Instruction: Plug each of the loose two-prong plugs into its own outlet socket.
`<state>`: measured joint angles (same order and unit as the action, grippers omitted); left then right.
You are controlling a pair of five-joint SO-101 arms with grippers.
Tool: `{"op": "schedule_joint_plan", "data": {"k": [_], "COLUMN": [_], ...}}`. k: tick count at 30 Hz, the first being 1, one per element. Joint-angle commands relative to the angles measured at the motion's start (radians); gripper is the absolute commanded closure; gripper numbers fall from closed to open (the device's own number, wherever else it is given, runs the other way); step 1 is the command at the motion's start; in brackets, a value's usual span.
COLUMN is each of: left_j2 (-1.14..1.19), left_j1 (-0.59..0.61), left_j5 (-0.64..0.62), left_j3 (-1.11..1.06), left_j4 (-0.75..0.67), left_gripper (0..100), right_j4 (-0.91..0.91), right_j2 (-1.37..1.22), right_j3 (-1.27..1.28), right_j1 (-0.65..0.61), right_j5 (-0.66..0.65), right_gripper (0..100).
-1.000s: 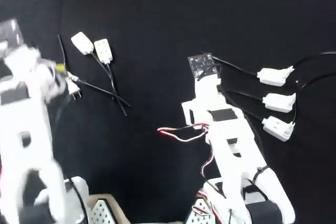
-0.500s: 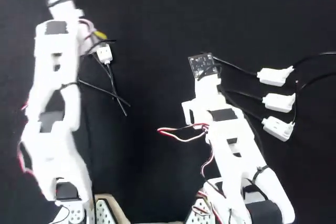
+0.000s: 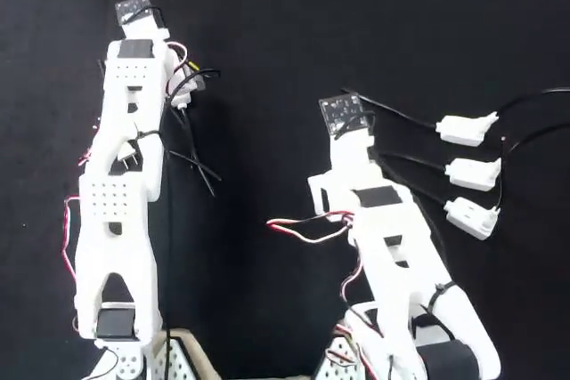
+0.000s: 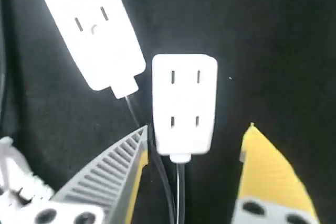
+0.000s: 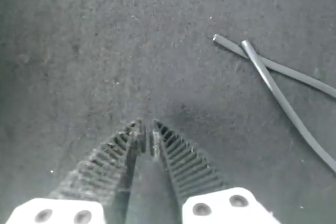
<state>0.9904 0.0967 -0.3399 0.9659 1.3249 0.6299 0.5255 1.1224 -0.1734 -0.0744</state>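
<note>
Grasp socket (image 4: 185, 93), likely light, rigid, slippery, across its long sides. Left gripper (image 4: 198, 129) spread astride socket; right gripper (image 5: 146, 132) pinched together, empty.

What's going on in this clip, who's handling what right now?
The left gripper is open over the two white outlet sockets, one finger on either side of the cord end of the four-slot socket, with nothing grasped. The second socket lies close beside it. The right gripper is shut on nothing, low over the black cloth near two loose cable ends. Neither gripper holds a plug.
</note>
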Motion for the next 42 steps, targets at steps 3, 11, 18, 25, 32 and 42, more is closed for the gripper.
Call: {"op": "schedule_joint_plan", "data": {"k": [3,11,18,25,32,42], "left_j2": [0.057,0.112,0.114,0.104,0.103,0.120], "left_j1": [0.018,0.013,0.012,-0.028,-0.021,0.048], "left_j5": [-0.003,-0.002,0.035,0.114,0.129,0.121], "left_j3": [0.194,0.249,0.248,0.257,0.260,0.581], "left_j4": [0.014,0.015,0.018,0.106,0.114,0.216], "left_gripper": [73,75,89,97,94,79], "right_j4": [-0.018,-0.018,-0.018,-0.018,-0.018,-0.018], "right_j2": [0.005,0.005,0.002,0.002,0.002,0.007], "right_j3": [0.001,0.001,0.001,0.001,0.001,0.008], "right_j1": [-0.043,-0.043,-0.043,-0.043,-0.043,-0.046], "right_j5": [0.006,0.006,0.006,0.006,0.006,0.006], "right_gripper": [98.1,98.1,98.1,98.1,98.1,98.1]}}
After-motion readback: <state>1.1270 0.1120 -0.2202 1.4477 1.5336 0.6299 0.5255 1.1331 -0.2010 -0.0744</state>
